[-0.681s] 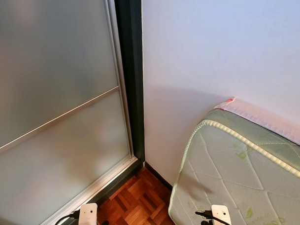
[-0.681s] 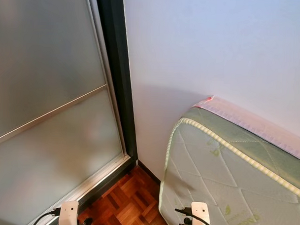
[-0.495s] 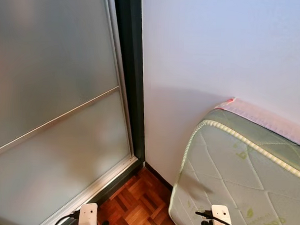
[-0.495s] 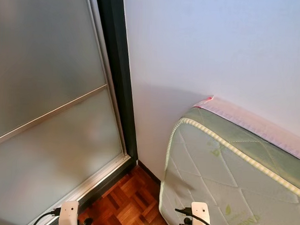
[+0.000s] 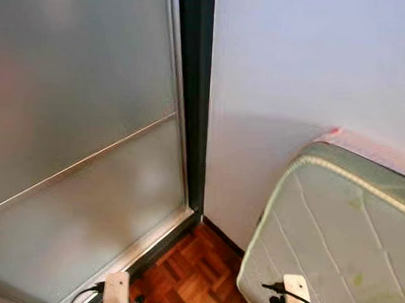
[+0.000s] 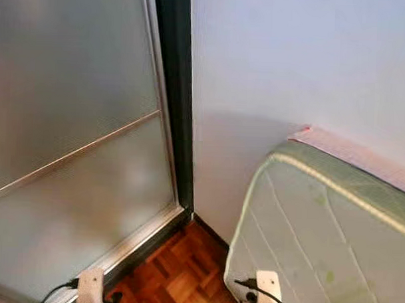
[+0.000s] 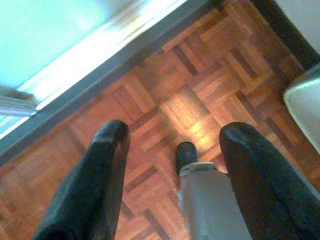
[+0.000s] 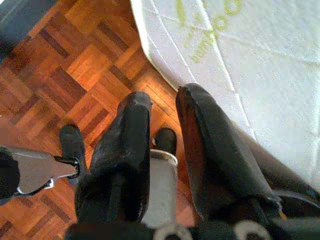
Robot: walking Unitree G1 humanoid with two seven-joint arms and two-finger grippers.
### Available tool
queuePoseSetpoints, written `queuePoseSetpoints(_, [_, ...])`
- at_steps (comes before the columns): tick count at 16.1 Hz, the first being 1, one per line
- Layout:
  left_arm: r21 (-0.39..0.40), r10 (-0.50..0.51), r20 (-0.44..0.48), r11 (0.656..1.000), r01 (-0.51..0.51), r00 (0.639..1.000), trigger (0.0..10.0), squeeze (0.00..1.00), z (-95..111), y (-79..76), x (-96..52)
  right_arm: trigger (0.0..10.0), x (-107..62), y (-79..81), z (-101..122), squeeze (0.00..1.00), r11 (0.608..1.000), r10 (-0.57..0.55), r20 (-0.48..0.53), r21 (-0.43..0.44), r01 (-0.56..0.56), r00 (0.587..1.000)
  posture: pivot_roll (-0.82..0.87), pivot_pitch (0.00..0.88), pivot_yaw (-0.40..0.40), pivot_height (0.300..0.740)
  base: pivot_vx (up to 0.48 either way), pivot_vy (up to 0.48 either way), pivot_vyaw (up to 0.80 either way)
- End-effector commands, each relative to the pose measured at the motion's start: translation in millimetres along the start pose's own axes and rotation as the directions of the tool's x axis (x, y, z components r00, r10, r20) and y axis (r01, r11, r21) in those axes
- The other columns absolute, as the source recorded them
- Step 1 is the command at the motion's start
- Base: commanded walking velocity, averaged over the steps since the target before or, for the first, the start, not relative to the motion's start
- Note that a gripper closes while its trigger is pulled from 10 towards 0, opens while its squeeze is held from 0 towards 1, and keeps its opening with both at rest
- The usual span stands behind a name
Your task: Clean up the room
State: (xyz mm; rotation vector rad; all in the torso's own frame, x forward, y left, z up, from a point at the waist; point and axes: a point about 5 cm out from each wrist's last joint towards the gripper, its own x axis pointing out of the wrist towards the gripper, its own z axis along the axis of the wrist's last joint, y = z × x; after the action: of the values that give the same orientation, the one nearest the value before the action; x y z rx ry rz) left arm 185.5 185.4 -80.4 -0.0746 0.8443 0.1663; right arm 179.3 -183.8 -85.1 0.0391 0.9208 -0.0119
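Observation:
I stand in a room corner. A pale green quilted mattress [image 5: 333, 229] with a pink top edge leans against the white wall [image 5: 292, 55] on my right. Both arms hang low, their white wrists at the bottom of the head views: left wrist [image 5: 117, 287], right wrist [image 5: 295, 288]. My left gripper [image 7: 175, 132] is open and empty above the parquet floor [image 7: 165, 75]. My right gripper [image 8: 164, 100] has its fingers close together with nothing between them, just beside the mattress's lower edge [image 8: 200, 45].
A frosted glass sliding door [image 5: 77, 120] with a silver rail stands on the left, and its dark frame [image 5: 194, 91] meets the wall in the corner. A narrow strip of parquet [image 5: 198, 274] lies between door track and mattress. My own foot [image 7: 186, 152] is below the left gripper.
The whole picture has shifted right and gone a little blurred, so the camera has turned left. The door, the mattress and both arms keep their places.

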Motion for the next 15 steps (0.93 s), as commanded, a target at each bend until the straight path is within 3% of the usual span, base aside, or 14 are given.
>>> queuePoseSetpoints(1, [0.099,-0.066,-0.008,0.993,0.066,0.998,10.0,0.00,30.0,5.6,8.7,10.0,-0.7,-13.6,-1.5,0.00,0.972,-0.040,-0.049,0.230,0.050,0.998,-0.05,0.014,0.056,0.740,0.000,0.000,0.00])
queuePoseSetpoints(3, [0.092,-0.062,-0.006,0.994,0.063,0.998,10.0,0.00,29.8,5.4,8.6,10.0,-0.4,-13.0,-0.9,0.00,0.974,-0.038,-0.056,0.219,0.050,0.998,-0.04,0.014,0.054,0.740,0.000,0.000,0.00])
queuePoseSetpoints(6, [0.077,-0.059,-0.016,0.995,0.060,0.998,10.0,0.00,28.3,5.2,8.5,10.0,-0.5,-13.2,-1.7,0.00,0.974,-0.039,-0.062,0.219,0.051,0.997,-0.05,0.015,0.052,0.740,0.000,0.000,-0.80])
queuePoseSetpoints(8, [0.081,-0.057,-0.008,0.995,0.057,0.998,10.0,0.00,29.0,5.2,8.5,10.0,-0.7,-13.1,-2.9,0.00,0.977,-0.038,-0.072,0.209,0.052,0.997,-0.04,0.017,0.052,0.740,0.000,0.480,-0.79])
queuePoseSetpoints(15, [0.094,-0.051,-0.013,0.994,0.052,0.999,10.0,0.00,29.0,6.5,8.6,10.0,-0.2,-11.6,-2.4,0.00,0.977,-0.039,-0.078,0.207,0.055,0.996,-0.04,0.024,0.056,0.740,0.000,0.000,-0.79])
